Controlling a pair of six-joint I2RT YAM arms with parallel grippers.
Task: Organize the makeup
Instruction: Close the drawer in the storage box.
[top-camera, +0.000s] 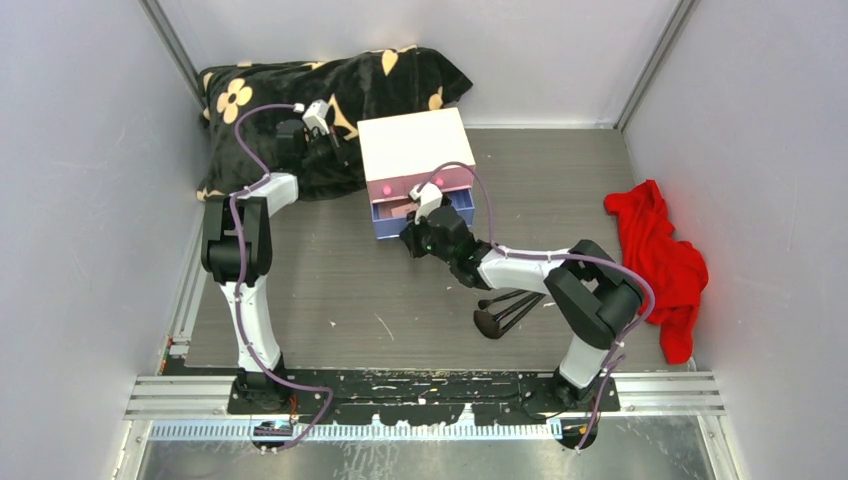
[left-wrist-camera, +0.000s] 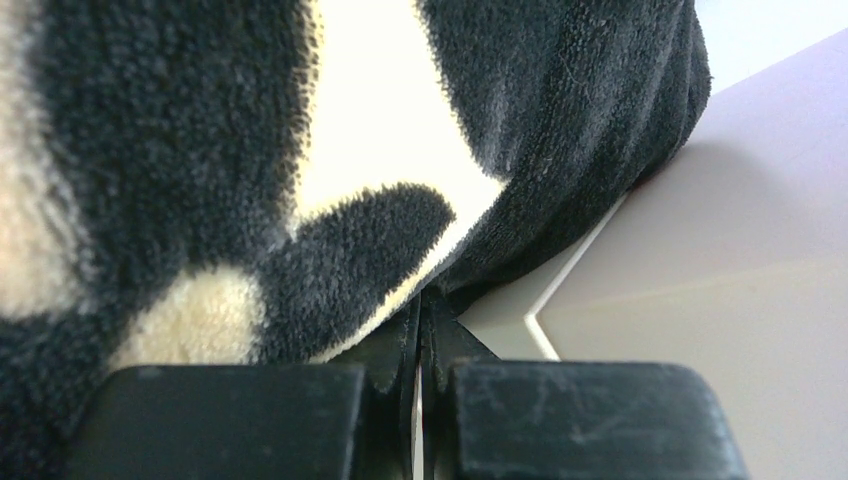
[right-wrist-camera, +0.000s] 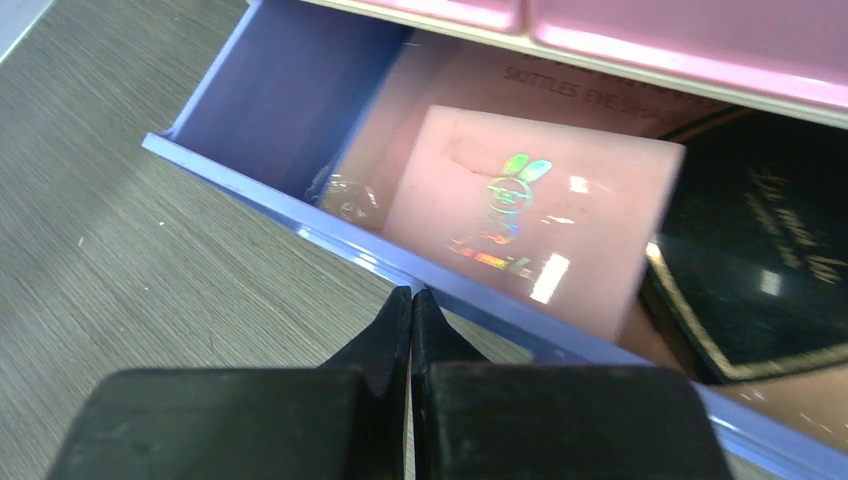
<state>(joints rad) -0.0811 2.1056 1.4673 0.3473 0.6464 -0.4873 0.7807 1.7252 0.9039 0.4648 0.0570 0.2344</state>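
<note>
Tool on right hangs closed, empty, by drawer.

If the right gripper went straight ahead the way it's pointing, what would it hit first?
Probably the front wall of the open blue drawer, right at the tips of the shut right gripper. If it clears that rim, the pink palette lying inside comes next; depth is unclear.

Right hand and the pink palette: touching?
Apart. Right wrist view: the blue drawer rim shows between the shut right hand and the pink palette.
</note>
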